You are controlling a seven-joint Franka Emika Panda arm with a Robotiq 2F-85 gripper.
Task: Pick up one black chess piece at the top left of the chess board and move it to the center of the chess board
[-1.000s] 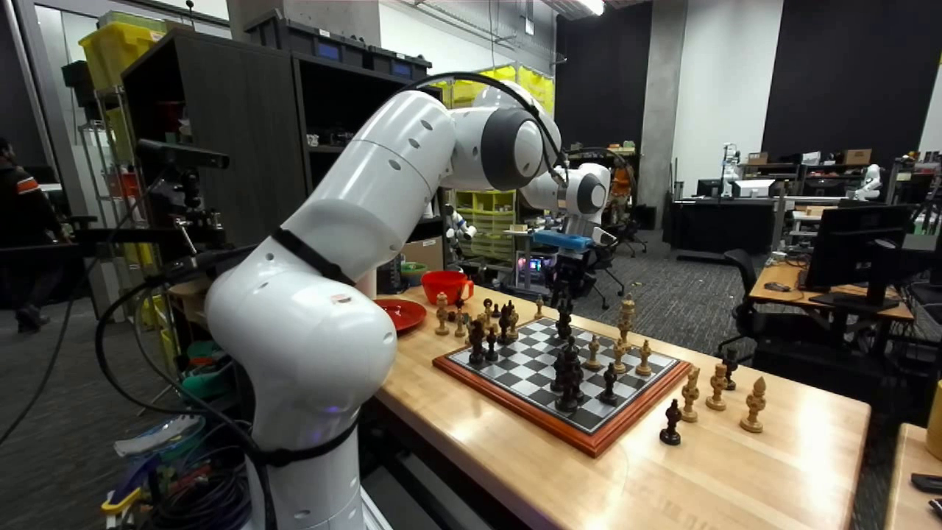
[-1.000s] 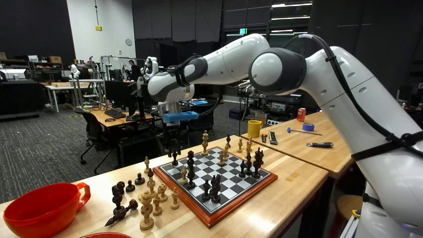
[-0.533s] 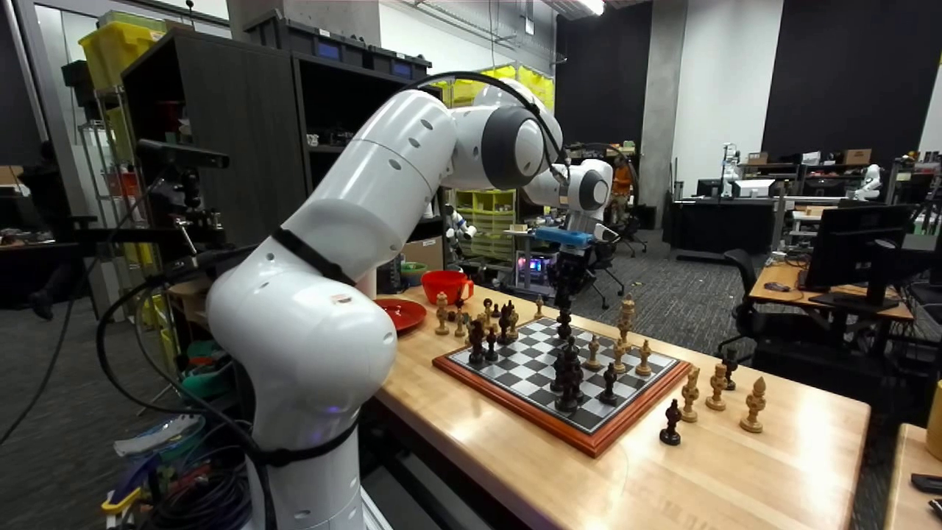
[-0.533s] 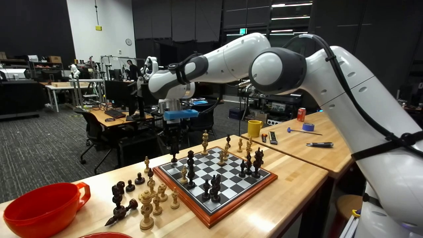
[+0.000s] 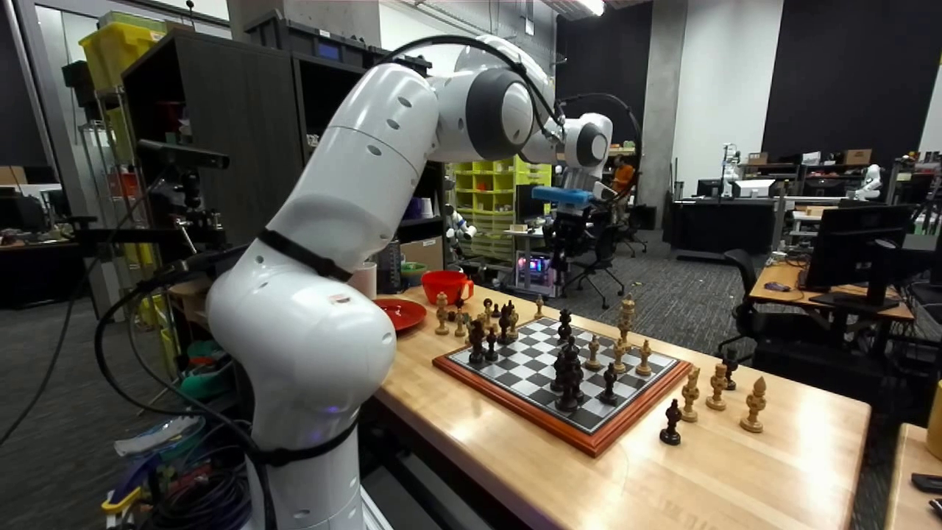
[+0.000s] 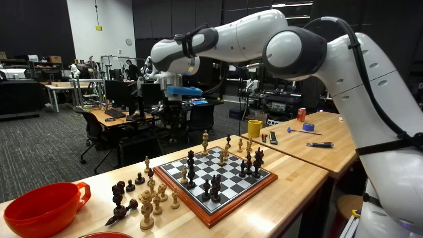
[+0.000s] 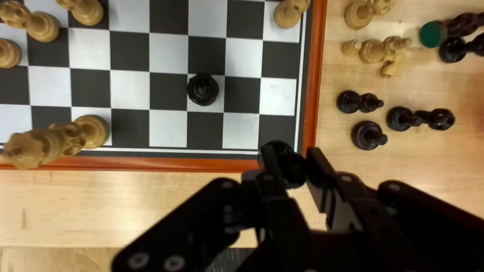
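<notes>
The chess board [image 6: 211,216] lies on the wooden table, with black and white checks and a reddish-brown frame; it also shows in an exterior view [image 5: 515,401]. My gripper [image 7: 292,158] is shut on a black chess piece [image 7: 293,172], held upright between the fingertips over a board corner in the wrist view. In an exterior view the gripper [image 6: 173,127] hangs well above the far corner, with the dark piece [image 6: 173,140] below its fingers. Another black piece [image 7: 203,89] stands near the middle of the board's visible part. Tan pieces stand at its edges.
Several tan and dark pieces stand or lie beside the board, such as a tan one [image 6: 146,211]. A red bowl [image 6: 43,208] and a red plate [image 5: 405,315] are at that table end. More pieces [image 5: 754,405] stand at the opposite end. A yellow mug [image 6: 254,128] sits on another table.
My gripper was low around the black piece at the board's far corner. It has risen straight up, and the piece has left its square with it.
</notes>
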